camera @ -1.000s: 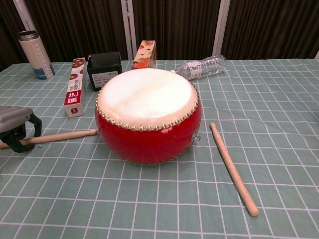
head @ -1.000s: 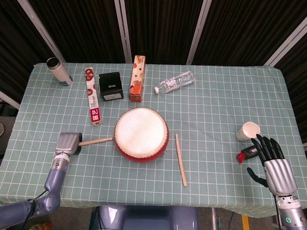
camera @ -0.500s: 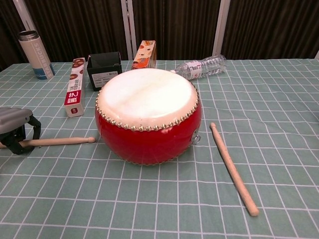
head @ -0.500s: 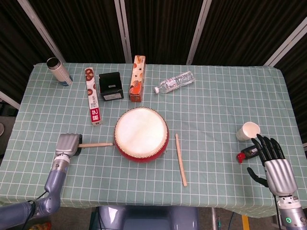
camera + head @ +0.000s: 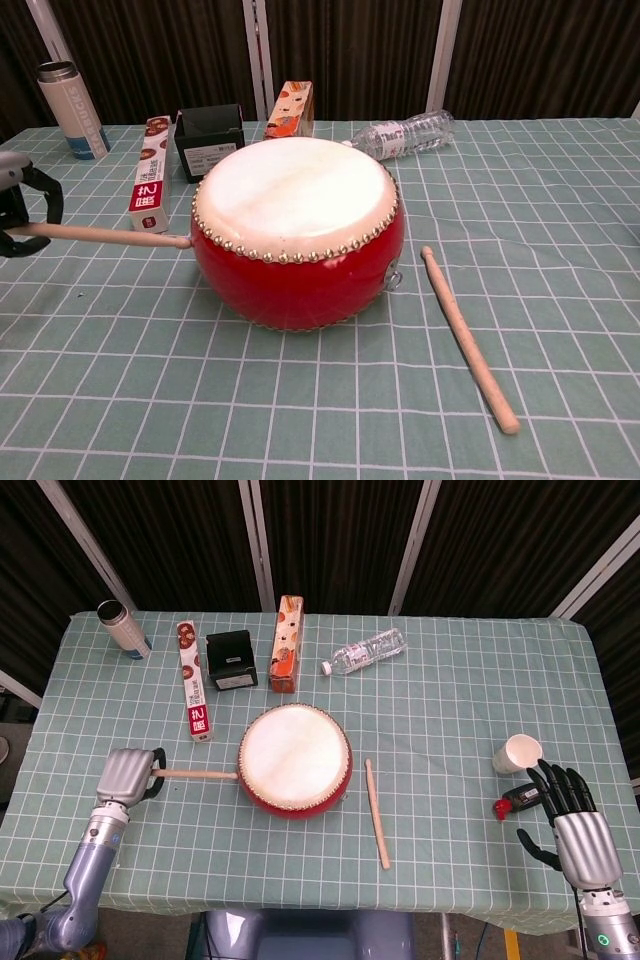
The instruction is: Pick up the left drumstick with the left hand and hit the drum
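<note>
A red drum [image 5: 294, 759] [image 5: 297, 230] with a pale skin sits at the table's middle. My left hand [image 5: 124, 776] [image 5: 22, 208] grips the left drumstick [image 5: 196, 775] [image 5: 105, 236], lifted off the cloth and held level, its tip close to the drum's left rim. A second drumstick [image 5: 377, 812] [image 5: 468, 337] lies on the cloth right of the drum. My right hand [image 5: 573, 820] hovers above the table's right front edge with its fingers spread and nothing in them.
At the back stand a steel flask [image 5: 122, 627], a long red-and-white box [image 5: 192, 680], a black box [image 5: 231, 660], an orange carton [image 5: 287, 643] and a lying water bottle [image 5: 365, 650]. A paper cup [image 5: 517, 752] and a small red-and-black object [image 5: 515, 801] lie near my right hand.
My left hand has risen and shifted left with the drumstick; the stick left the cloth and now hangs level, tip by the drum's rim. The right hand stayed still.
</note>
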Available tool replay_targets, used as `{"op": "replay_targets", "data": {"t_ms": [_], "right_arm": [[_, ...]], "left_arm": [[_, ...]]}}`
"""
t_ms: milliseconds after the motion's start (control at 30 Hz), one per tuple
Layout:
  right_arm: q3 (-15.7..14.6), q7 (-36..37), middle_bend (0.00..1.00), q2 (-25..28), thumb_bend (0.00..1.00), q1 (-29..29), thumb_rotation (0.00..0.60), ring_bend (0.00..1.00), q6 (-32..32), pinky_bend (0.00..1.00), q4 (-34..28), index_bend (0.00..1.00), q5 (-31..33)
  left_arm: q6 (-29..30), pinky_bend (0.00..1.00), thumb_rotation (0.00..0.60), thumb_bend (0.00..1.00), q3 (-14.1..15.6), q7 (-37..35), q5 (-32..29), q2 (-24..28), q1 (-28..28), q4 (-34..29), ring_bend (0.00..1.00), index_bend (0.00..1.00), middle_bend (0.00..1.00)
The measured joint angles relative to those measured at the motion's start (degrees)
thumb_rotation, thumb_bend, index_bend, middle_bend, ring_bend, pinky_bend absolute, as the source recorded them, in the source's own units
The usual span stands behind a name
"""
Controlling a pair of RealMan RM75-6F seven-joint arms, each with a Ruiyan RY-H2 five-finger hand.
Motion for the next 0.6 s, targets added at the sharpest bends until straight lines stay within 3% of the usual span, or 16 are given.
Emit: {"op": "replay_targets", "data": {"t_ms": [333, 600], "right_arm": [[0.03, -0.6, 0.0, -0.11, 0.3, 0.08, 0.6, 0.0, -0.13, 0.06, -0.16, 0.0, -0.05], [0.05, -0.38, 0.0, -0.1, 0.3, 0.12, 0.6, 0.0, -0.32, 0.06, -0.09, 0.0, 0.1]], "left_arm": [[3.77, 0.95, 0.6, 0.64, -0.9, -0.27, 3.74, 9.85, 1.44, -12.73, 1.0, 0.81, 1.0], [4.22, 0.95, 0.6, 0.64, -5.0, 0.17, 2.04, 11.27, -0.61, -17.69, 1.0, 0.81, 1.0]]}}
